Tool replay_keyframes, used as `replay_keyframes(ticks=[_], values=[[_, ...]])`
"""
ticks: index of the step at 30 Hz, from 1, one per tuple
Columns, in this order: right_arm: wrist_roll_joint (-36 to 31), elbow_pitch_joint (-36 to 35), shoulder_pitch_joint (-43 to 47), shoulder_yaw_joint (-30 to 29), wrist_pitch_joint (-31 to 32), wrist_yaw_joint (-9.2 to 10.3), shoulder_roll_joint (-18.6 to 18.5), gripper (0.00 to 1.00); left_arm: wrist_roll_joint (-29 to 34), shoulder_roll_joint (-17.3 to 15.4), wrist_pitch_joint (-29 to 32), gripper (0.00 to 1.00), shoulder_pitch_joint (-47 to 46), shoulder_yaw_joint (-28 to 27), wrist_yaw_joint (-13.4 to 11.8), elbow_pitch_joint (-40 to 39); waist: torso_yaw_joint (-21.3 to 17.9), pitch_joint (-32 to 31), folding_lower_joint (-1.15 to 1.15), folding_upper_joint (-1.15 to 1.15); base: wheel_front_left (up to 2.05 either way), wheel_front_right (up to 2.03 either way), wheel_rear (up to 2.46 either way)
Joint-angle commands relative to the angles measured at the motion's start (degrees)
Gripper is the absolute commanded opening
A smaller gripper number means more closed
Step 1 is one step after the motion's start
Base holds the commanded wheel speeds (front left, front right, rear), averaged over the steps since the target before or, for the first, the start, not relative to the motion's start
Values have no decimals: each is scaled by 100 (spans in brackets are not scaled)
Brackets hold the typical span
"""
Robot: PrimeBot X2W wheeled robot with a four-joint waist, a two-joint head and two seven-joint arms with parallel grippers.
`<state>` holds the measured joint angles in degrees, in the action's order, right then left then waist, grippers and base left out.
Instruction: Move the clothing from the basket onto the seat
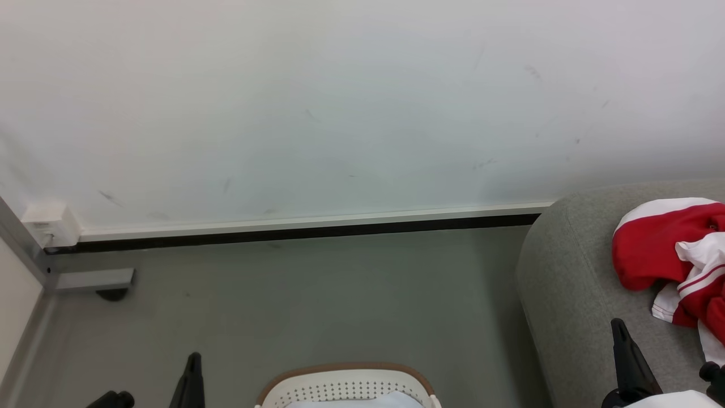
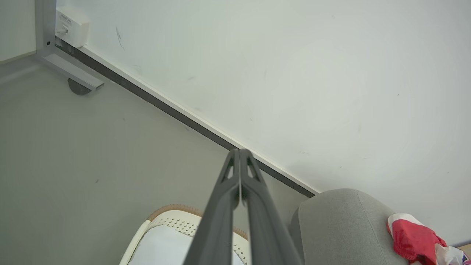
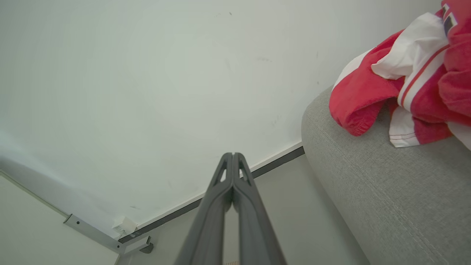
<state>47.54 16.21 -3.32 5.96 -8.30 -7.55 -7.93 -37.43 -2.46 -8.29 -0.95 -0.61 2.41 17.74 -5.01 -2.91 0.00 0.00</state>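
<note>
Already on the seat (image 1: 572,283), the red-and-white clothing (image 1: 662,249) lies bunched near the sofa's rounded end, with the white wall (image 1: 340,102) behind. The basket (image 1: 345,385) stands on the grey floor (image 1: 311,300) beside the seat (a pale bluish-white cloth (image 1: 368,401) lies inside it). The left claw (image 2: 239,154), beside the basket, is clenched, its fingers pressed together on nothing. The right claw (image 3: 233,156) is likewise clenched and empty, near the seat's edge.
</note>
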Motion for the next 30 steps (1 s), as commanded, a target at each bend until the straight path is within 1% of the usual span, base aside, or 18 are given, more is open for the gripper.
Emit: replay_keyframes(ticks=[1,20,30], values=[[218,-108,-158,-85,56,3,-11,0,-255,-31,56,0,-171,-48,29,-108,9,5,0,0,0,0,0],[1381,-139,-226,-406,441,4,130,0,-1687,-39,444,0,-292,-201,168,-177,105,62,0,0,0,0,0],[1864,-149,-239,-539,603,5,177,0,-2265,-43,608,0,-339,-260,222,-206,150,89,0,0,0,0,0]])
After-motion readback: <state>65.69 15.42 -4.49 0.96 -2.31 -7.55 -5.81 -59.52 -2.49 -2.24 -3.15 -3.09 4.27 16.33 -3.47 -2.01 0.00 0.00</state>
